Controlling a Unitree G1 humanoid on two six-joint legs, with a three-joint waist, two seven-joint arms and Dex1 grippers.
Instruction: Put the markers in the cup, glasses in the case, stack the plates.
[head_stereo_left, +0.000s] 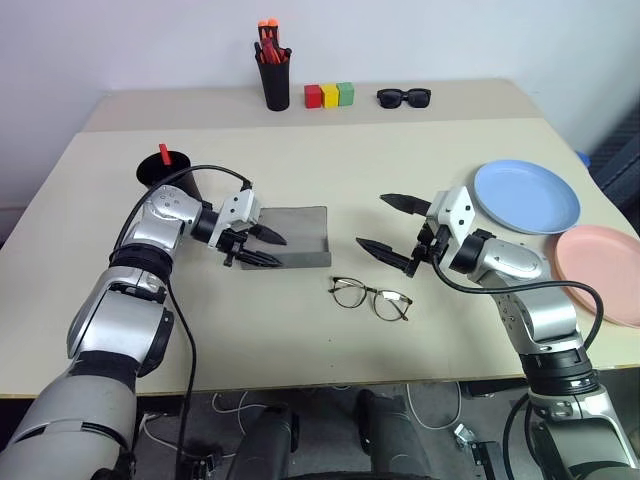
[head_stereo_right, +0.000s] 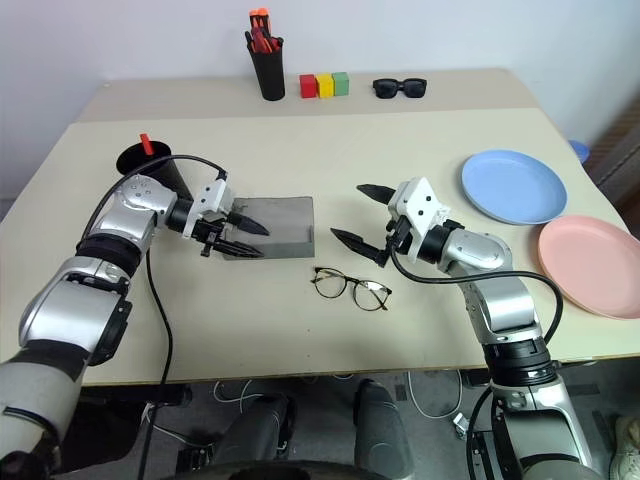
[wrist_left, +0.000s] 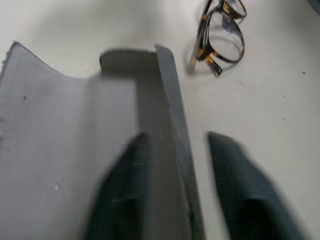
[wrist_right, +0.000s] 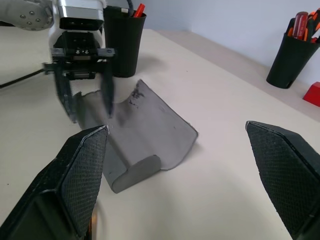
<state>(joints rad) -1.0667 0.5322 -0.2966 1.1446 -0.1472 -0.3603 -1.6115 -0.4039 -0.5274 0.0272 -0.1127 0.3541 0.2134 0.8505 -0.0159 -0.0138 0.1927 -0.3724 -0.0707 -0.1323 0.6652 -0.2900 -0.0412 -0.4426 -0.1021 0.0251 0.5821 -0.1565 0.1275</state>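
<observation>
One grey felt-like case (head_stereo_left: 291, 236) lies open beside wire-frame glasses (head_stereo_left: 371, 296).

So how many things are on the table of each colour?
Black: 3, the cup, the pen pot, the sunglasses
Grey: 1, the case
Blue: 1, a plate
Pink: 1, a plate
Red, yellow, green: 3 blocks
Dark wire-frame: 1, the glasses
Total: 10

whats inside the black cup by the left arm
A red-capped marker sticks up out of the wide tapered black plastic cup, its tip above the rim. The cup's opaque wall covers the rest, so whether a second marker lies inside cannot be seen.
</observation>
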